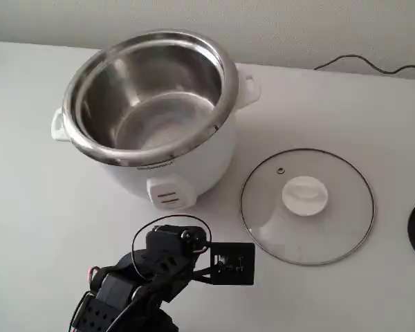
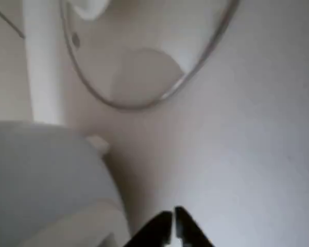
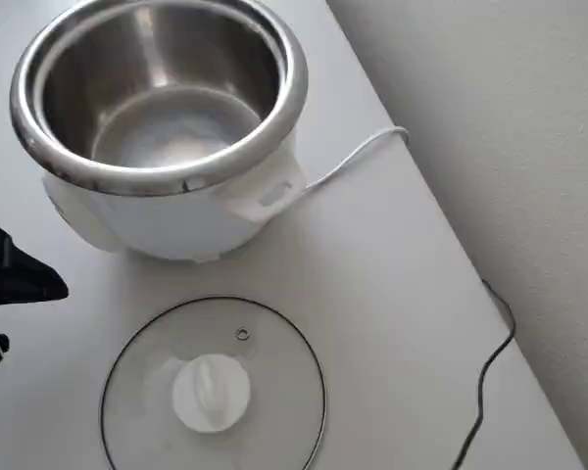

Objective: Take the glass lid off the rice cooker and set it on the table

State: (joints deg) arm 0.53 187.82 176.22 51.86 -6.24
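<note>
At the bottom of the overhead view, nearest the camera, the black arm sits low in the frame with its wrist camera block beside it. In the wrist view the gripper (image 2: 173,222) shows at the bottom centre, its two dark fingertips (image 2: 157,226) drawn nearly together with only a thin slit between them and nothing held. Beyond them lies bare white table (image 2: 257,144), and further up that frame the glass lid (image 2: 144,77) lies flat, its thin metal rim curving across the top. In the overhead view the glass lid (image 1: 307,206) rests flat on the table (image 1: 41,207) at right of centre, white knob (image 1: 304,195) up and the small steam hole (image 1: 281,170) just above the knob. It lies just beside the rice cooker (image 1: 152,111), apart from it. The cooker stands open in the upper left, its shiny steel inner pot (image 1: 155,104) bare, with the switch panel (image 1: 169,194) facing the arm. A dark cable (image 1: 373,67) runs along the far edge at upper right.
</note>
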